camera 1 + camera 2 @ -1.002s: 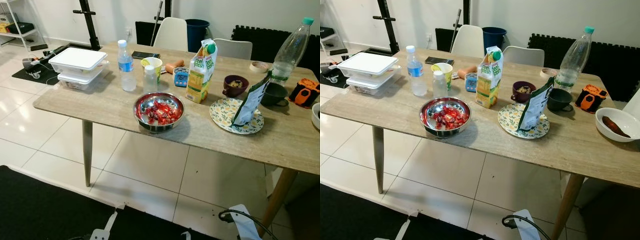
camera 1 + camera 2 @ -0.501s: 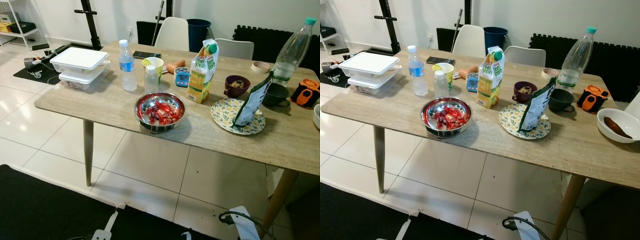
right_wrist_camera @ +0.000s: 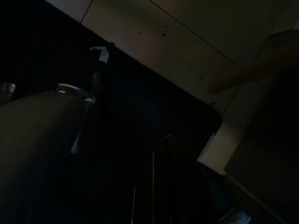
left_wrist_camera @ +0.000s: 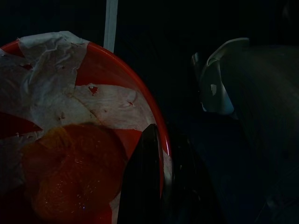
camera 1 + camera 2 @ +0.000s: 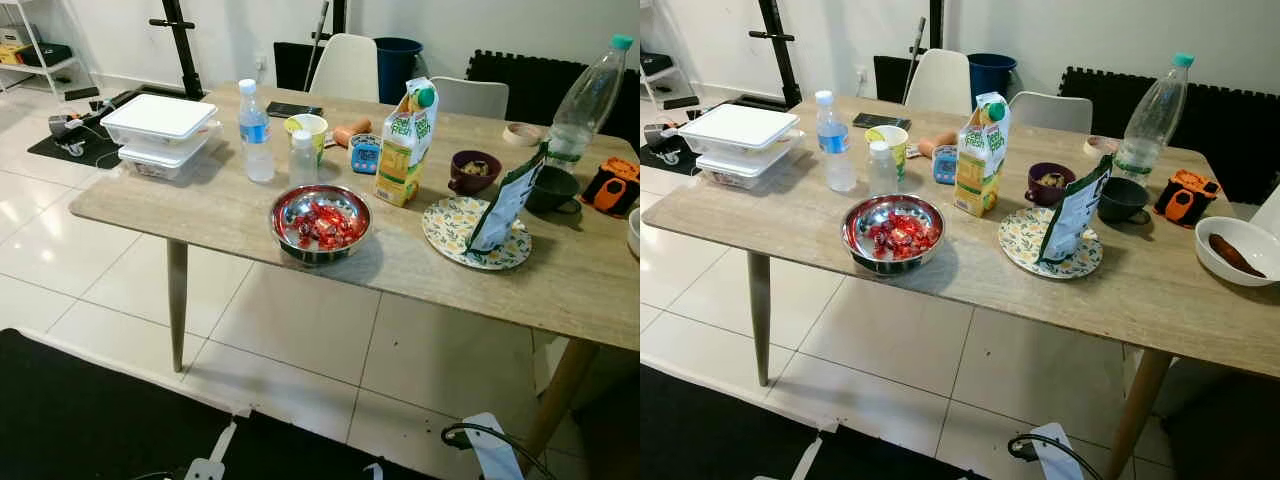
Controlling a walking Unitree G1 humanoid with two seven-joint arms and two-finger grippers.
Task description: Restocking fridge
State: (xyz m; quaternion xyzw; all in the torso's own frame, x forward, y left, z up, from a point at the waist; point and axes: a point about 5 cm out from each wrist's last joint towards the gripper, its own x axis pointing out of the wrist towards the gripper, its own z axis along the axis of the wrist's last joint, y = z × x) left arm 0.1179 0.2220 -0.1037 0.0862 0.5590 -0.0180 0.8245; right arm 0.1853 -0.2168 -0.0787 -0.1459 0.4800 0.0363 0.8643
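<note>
My left gripper (image 4: 161, 186) hung low in the dark, its fingers clamped over the rim of a red bowl (image 4: 117, 70) lined with white paper and holding an orange fruit (image 4: 65, 172). My right gripper (image 3: 159, 186) hung idle over the black mat; I could not tell how its fingers stood. On the wooden table (image 5: 220, 210) ahead I saw, from the left, stacked white containers (image 5: 160, 132), a water bottle (image 5: 256, 135), a steel bowl of red sweets (image 5: 320, 222), a juice carton (image 5: 403, 143) reading "fresh", a patterned plate (image 5: 452, 222) under a green pouch (image 5: 505, 200), and a large clear bottle (image 5: 586, 100) far right.
</note>
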